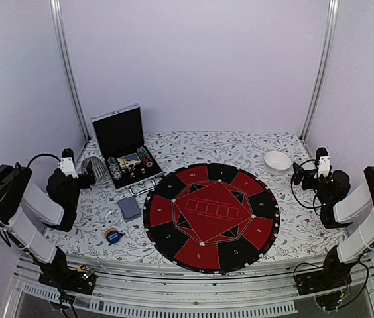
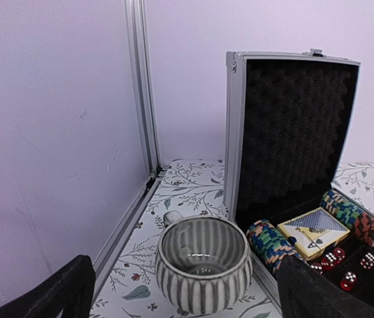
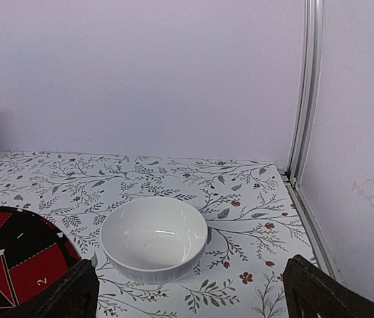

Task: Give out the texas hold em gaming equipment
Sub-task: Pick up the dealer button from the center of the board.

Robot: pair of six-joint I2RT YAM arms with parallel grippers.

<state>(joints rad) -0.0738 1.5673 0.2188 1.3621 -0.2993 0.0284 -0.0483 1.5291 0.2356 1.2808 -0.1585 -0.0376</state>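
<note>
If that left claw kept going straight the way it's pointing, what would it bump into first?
Most likely the striped grey cup, which sits centred just ahead of the open left gripper. The case stands off to one side.

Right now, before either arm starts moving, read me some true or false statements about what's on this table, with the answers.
1. The silver-edged black case stands open. True.
2. The white round bowl lies upside down. False: it stands upright and empty.
3. The grey striped ceramic cup stands left of the case. True.
4. The grey-blue card deck lies on the round red-and-black mat. False: it lies on the tablecloth, left of the mat.
5. The left gripper is shut on something. False: it is open and holds nothing.
</note>
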